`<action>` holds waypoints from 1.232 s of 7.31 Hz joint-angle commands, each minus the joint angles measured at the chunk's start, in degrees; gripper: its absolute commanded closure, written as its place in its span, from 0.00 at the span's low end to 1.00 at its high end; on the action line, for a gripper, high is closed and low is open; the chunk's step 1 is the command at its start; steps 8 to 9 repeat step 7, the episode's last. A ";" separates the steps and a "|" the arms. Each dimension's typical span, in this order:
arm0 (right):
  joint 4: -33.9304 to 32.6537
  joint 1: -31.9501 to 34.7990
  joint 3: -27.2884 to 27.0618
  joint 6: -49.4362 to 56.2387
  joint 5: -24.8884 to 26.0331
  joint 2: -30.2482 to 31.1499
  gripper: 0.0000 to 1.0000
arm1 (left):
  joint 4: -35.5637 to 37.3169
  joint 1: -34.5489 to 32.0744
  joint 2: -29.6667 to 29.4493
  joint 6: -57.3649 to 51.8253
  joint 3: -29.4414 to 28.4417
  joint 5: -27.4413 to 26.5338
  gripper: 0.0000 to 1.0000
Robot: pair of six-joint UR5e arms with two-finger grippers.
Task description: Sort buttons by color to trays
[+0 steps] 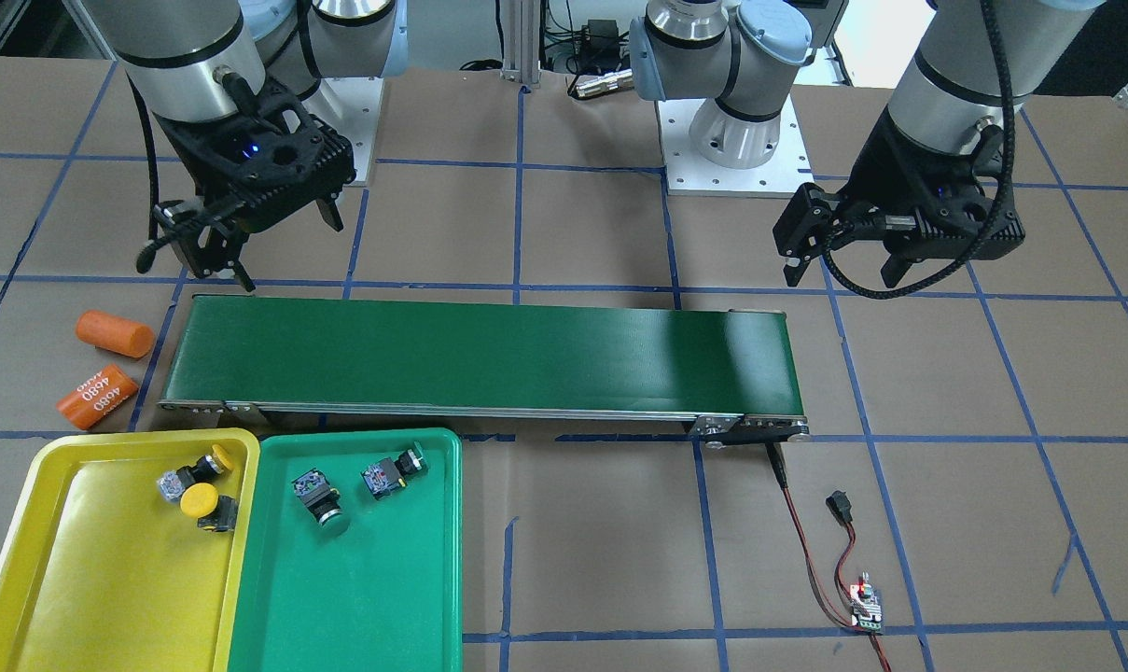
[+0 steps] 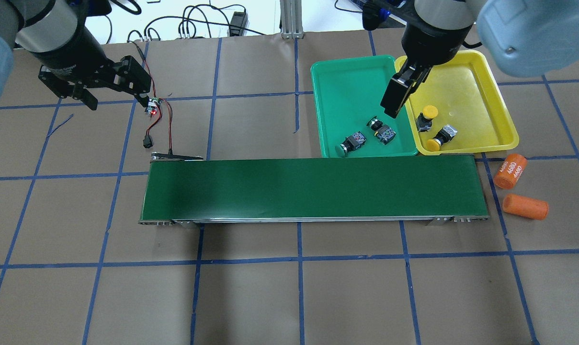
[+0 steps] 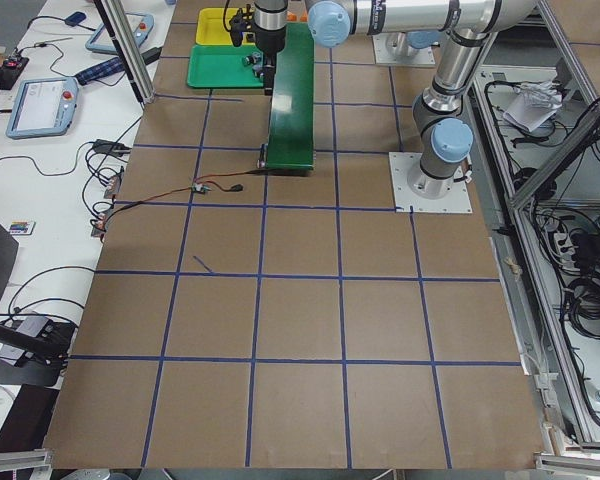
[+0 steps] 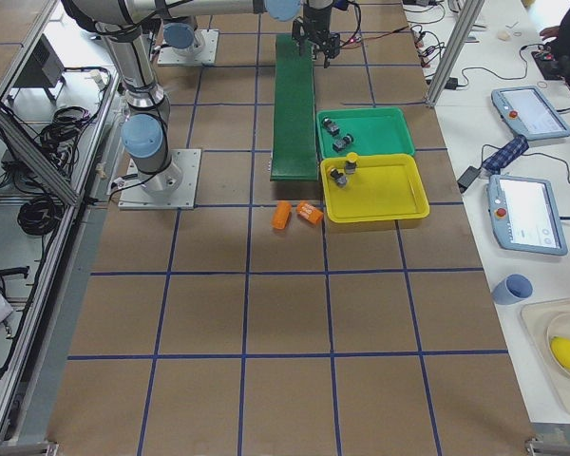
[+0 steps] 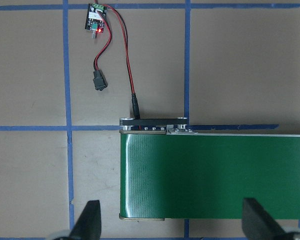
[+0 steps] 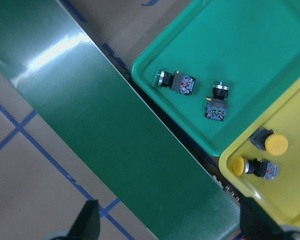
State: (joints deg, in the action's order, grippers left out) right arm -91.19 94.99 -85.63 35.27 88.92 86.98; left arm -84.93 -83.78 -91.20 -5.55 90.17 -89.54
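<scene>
Two yellow buttons (image 1: 204, 467) (image 1: 207, 509) lie in the yellow tray (image 1: 32, 504). Two green buttons (image 1: 321, 504) (image 1: 394, 473) lie in the green tray (image 1: 358, 607) beside it. The wrist views show both grippers open and empty. My right gripper (image 1: 265, 243) hangs high by the belt's end nearest the trays. Its wrist view shows the green buttons (image 6: 176, 82) (image 6: 217, 100) and the yellow buttons (image 6: 270, 142) (image 6: 252, 167) below its open fingers. My left gripper (image 1: 843, 273) hangs over the belt's other end, with nothing between its fingertips (image 5: 90, 220).
A long dark-green conveyor belt (image 1: 480, 355) runs across the table between the arms and the trays. Two orange cylinders (image 1: 116, 334) (image 1: 97, 397) lie beside its end near the yellow tray. A small controller board (image 1: 867, 607) with red and black wires lies at the other end.
</scene>
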 commanded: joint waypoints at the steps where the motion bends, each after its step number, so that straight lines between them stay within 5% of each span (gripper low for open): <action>1: 0.31 0.02 -0.15 -25.22 -0.50 1.43 0.00 | -0.76 0.54 0.83 0.28 -1.56 -0.46 0.00; 3: 0.31 0.02 -0.15 -38.03 -0.59 1.52 0.00 | -0.15 0.46 2.34 0.11 -1.92 -0.55 0.00; 5: 0.40 0.02 -0.24 -38.52 -0.06 1.43 0.00 | -3.72 -0.58 -0.47 0.11 -3.33 1.29 0.00; 7: 0.31 0.02 -0.24 -38.52 0.20 1.43 0.00 | -8.75 -0.59 -1.95 -0.42 -10.87 -0.63 0.00; 9: 0.31 0.02 -0.24 -38.52 0.20 1.43 0.00 | -8.75 -0.59 -1.95 -0.42 -10.87 -0.63 0.00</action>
